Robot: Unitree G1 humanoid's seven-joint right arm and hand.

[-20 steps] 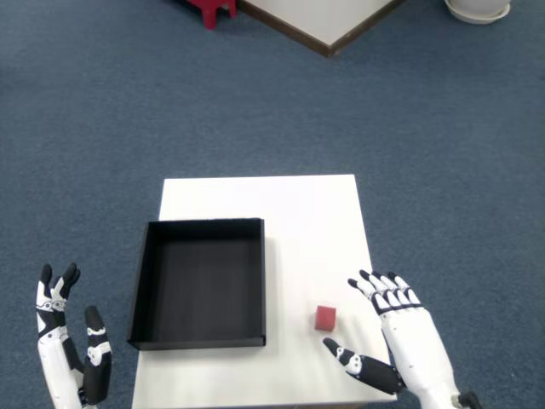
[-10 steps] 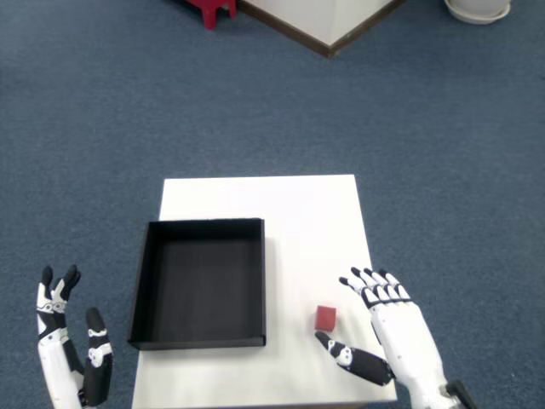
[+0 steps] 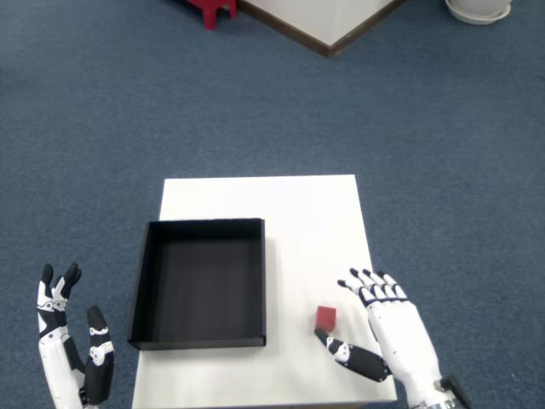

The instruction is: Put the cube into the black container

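A small red cube [image 3: 324, 318] rests on the white table [image 3: 289, 204], just right of the black container [image 3: 203, 283], an empty shallow open box. My right hand [image 3: 383, 328] hovers open immediately right of the cube. Its fingers are spread and its thumb reaches under the cube's near side. I cannot tell whether the thumb tip touches the cube. My left hand [image 3: 68, 349] is open off the table's left edge, over the carpet.
The table stands on blue carpet. A red stool [image 3: 210, 10] sits at the far top, a white platform with a brown edge [image 3: 328, 21] beside it, and a white round object [image 3: 478, 8] is in the top right corner.
My right hand has shifted slightly left toward the cube, thumb closing in below it. The cube, container and left hand have stayed put.
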